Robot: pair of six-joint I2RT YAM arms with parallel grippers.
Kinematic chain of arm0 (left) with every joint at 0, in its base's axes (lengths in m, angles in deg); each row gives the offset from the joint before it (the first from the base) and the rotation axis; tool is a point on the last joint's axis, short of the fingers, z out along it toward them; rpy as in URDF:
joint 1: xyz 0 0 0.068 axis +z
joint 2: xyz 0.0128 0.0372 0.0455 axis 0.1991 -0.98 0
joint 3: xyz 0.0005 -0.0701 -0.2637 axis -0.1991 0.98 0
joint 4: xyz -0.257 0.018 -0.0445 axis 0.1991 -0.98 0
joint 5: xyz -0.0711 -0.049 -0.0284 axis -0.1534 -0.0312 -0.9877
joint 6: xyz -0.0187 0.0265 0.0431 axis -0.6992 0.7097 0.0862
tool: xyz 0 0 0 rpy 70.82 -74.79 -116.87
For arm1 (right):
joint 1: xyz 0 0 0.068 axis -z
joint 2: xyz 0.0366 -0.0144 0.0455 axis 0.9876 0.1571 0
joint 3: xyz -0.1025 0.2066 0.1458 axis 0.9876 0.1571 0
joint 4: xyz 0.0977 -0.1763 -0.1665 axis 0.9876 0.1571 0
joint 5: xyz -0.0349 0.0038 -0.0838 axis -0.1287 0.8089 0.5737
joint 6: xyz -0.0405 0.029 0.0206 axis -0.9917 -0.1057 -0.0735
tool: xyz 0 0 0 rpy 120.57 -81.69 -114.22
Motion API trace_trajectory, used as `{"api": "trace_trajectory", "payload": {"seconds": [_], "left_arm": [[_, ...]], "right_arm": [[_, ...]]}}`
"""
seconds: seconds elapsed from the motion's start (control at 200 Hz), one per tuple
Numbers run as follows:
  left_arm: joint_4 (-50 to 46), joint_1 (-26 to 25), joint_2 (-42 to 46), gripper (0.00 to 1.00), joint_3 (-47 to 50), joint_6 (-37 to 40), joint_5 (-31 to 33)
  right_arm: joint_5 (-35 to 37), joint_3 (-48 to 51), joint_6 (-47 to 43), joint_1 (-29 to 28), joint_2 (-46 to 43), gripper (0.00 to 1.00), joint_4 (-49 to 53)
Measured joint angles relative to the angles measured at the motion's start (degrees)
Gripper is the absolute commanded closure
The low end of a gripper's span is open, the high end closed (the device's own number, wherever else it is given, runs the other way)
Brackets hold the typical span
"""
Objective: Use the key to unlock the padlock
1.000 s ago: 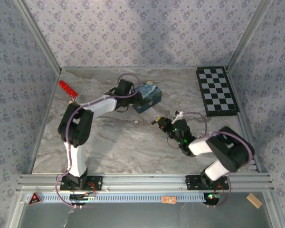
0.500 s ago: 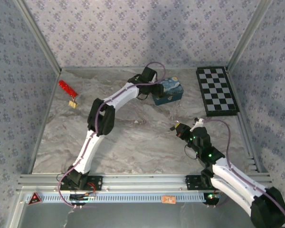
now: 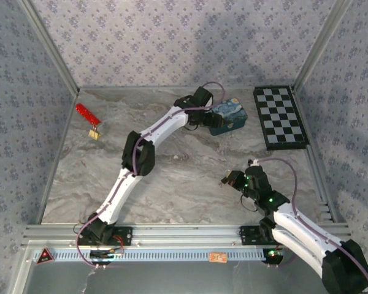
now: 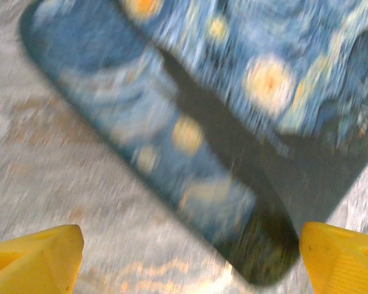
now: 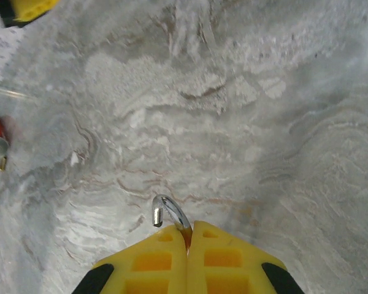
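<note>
Padlock (image 5: 167, 212) pinched in right end effector (image 5: 188, 237), shackle protruding

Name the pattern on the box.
Box: blue swirly night sky with yellow orbs; best in left wrist view.

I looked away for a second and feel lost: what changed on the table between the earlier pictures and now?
The left gripper, open, pushed the blue box right, toward the checkerboard. The right gripper, shut on the padlock, pulled back toward the near edge and right. The red strip and checkerboard stayed put.
</note>
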Motion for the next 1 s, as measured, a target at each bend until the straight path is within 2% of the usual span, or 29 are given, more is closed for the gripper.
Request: {"api": "trace_trajectory", "payload": {"seconds": [0.22,0.405,0.61,0.815,0.865,0.905,0.925,0.945,0.96,1.0], "left_arm": [[10.3,1.7,27.8,0.00,34.4,-1.0,1.6],[21.5,7.4,47.5,0.00,57.2,-3.4,5.6],[28.4,13.6,61.5,0.00,76.0,-5.2,11.4],[32.5,16.4,72.3,0.00,87.2,-5.6,16.2],[33.2,17.3,74.4,0.00,89.1,-5.6,17.7],[33.4,17.9,75.9,0.00,90.6,-5.6,19.2],[33.5,18.2,76.4,0.00,91.1,-5.6,19.9],[33.6,18.5,77.0,0.00,91.6,-5.6,20.8],[33.7,18.6,77.4,0.00,92.0,-5.5,21.5],[33.7,19.1,78.2,0.00,92.8,-5.4,23.2]], "right_arm": [[-1.7,-4.3,-0.6,-2.9,11.6,1.00,-1.5],[-2.0,-10.3,-2.1,-4.8,20.9,1.00,-2.2],[-2.4,-16.3,-3.4,-4.8,31.8,1.00,-2.5],[-3.6,-21.2,-4.7,-4.6,39.8,1.00,-2.8],[-3.7,-22.0,-5.1,-4.4,40.6,0.90,-2.6],[-3.8,-22.4,-5.5,-4.1,41.0,0.74,-2.6],[-3.8,-22.4,-5.9,-4.0,41.0,0.64,-2.6],[-3.8,-22.4,-6.1,-3.9,41.0,0.46,-2.5],[-3.8,-22.4,-6.6,-3.8,41.0,0.37,-2.4],[-3.5,-22.4,-7.5,-3.7,40.8,0.27,-1.7]]}}
